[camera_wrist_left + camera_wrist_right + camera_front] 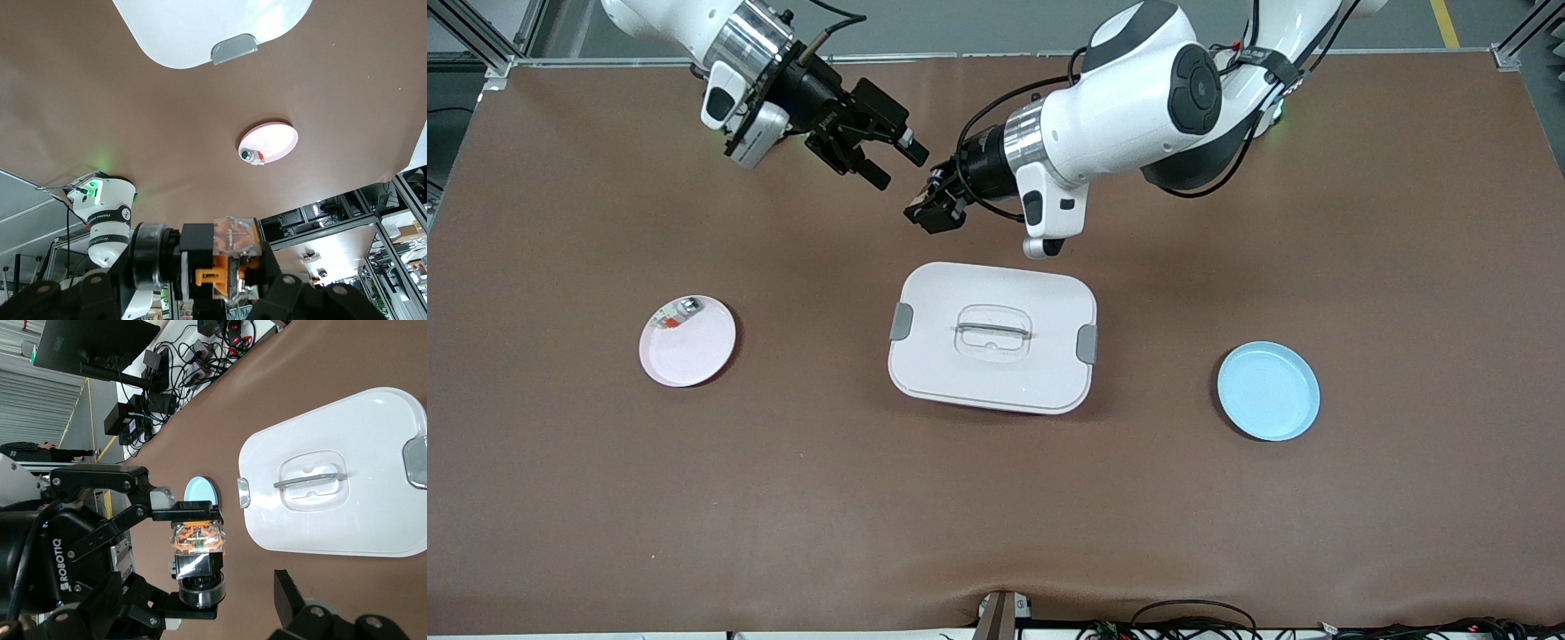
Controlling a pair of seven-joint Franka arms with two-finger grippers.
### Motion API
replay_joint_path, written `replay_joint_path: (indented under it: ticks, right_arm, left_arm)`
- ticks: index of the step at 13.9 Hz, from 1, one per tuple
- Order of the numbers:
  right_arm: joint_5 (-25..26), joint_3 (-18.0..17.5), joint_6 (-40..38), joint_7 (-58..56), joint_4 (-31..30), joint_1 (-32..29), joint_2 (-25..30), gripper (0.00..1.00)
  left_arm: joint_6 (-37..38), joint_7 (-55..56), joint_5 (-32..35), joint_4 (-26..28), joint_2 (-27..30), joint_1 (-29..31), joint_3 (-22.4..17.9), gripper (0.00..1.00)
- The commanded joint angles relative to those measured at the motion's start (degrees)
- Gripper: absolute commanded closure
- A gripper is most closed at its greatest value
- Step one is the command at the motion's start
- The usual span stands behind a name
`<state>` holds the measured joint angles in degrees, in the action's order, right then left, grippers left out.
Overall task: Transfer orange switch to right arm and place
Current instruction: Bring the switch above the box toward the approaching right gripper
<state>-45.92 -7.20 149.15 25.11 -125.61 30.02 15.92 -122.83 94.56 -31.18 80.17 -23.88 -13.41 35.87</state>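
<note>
The orange switch (921,194) is up in the air over the bare mat, just past the white box's edge on the robots' side. My left gripper (927,208) is shut on it. In the left wrist view the switch (223,267) shows a black body, an orange face and a clear cap. The right wrist view shows the switch (198,553) with its black cylindrical end against one of my left gripper's fingers. My right gripper (895,162) hangs open beside it, toward the right arm's end, not touching it. One of its fingers (293,605) shows apart from the switch.
A closed white box (992,336) with a lid handle sits mid-table. A pink plate (694,351) toward the right arm's end holds a small silvery part (678,313). A blue plate (1268,390) lies toward the left arm's end.
</note>
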Motion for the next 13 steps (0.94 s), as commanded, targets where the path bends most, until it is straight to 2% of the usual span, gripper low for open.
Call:
replay_joint_path:
  ticks: [1,4,13]
  right_arm:
    - [-0.8,-1.1,3.3,-0.6,-0.9,0.2,-1.0,0.00]
    - [-0.8,-2.8,6.2,-0.6,-0.9,0.1,-3.0,0.00]
    - [-0.8,-3.0,10.9,-0.7,-0.3,1.8,-6.4,0.02]
  left_arm:
    - [-0.6,1.4,1.3,-0.7,-0.3,-0.1,0.3,0.64]
    - [-0.6,1.5,1.2,-0.6,-0.2,0.0,0.3,0.64]
    - [-0.5,1.8,1.3,-0.6,-0.2,0.0,0.2,0.64]
